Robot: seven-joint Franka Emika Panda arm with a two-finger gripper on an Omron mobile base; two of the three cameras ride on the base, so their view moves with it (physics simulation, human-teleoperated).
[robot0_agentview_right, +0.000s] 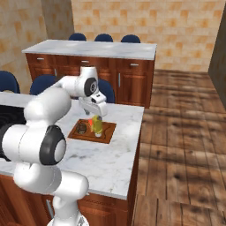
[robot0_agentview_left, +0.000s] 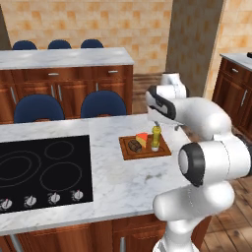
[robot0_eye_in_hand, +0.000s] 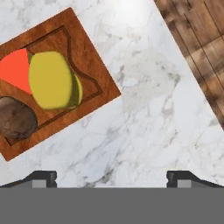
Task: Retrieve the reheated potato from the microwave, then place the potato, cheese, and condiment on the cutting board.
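Marble counter (robot0_agentview_left: 123, 182) carries cutting board (robot0_agentview_left: 129, 153) — wood floor (robot0_agentview_right: 181, 145) beside.

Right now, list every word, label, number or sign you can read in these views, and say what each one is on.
No legible text anywhere.
Condiment bottle: the greenish label is too blurred to show any lettering.
Cooktop knobs: no readable marks around them.
Cutting board, cheese, potato and marble counter: no writing on any of them.
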